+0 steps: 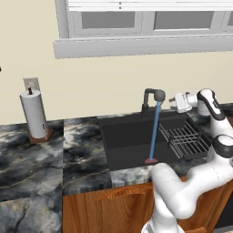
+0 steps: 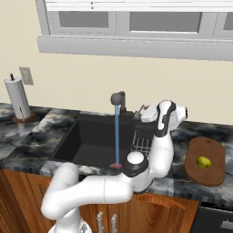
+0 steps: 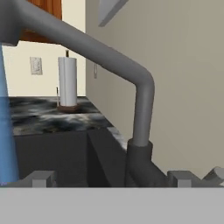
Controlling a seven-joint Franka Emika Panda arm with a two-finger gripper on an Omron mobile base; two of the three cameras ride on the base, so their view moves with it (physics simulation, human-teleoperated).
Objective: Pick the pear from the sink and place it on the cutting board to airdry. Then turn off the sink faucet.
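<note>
The yellow-green pear (image 2: 203,162) lies on the reddish-brown cutting board (image 2: 214,175), on the counter right of the sink (image 2: 86,143). The dark faucet (image 1: 153,96) still pours a thin blue stream (image 1: 154,132) into the basin. My gripper (image 1: 173,101) hangs open just right of the faucet, level with its neck, holding nothing. In the hand view the faucet's bent neck (image 3: 141,103) and base (image 3: 139,166) rise close ahead between my spread fingertips (image 3: 41,178). The stream (image 3: 6,131) runs down that view's left edge.
A wire rack (image 1: 184,139) sits in the sink's right half. A pinkish-red drain spot (image 1: 151,160) lies under the stream. A paper-towel roll (image 1: 34,113) stands on the marbled counter far left, by the wall. A window sill juts out above the faucet.
</note>
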